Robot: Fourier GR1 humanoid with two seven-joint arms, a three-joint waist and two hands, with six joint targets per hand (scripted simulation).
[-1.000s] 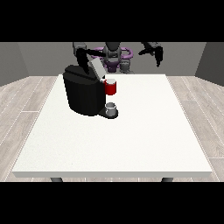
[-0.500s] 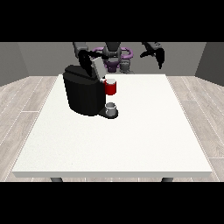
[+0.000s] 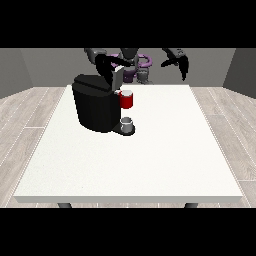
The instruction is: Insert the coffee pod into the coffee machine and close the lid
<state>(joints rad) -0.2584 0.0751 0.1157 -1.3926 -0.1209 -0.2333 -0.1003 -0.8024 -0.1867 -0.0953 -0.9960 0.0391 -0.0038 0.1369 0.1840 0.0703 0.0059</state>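
Black coffee machine [image 3: 96,107] on table [image 3: 150,160], lid [image 3: 117,76] raised

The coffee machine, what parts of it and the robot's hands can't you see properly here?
- Front view: the coffee machine's pod slot is in plain view below its raised lid and the hand at the view's left.
- Whether a coffee pod is inside: cannot tell.
- That hand's fingers blend into the dark machine; their pose is unclear.
- The hand at the view's right is too small to tell whether it holds anything.
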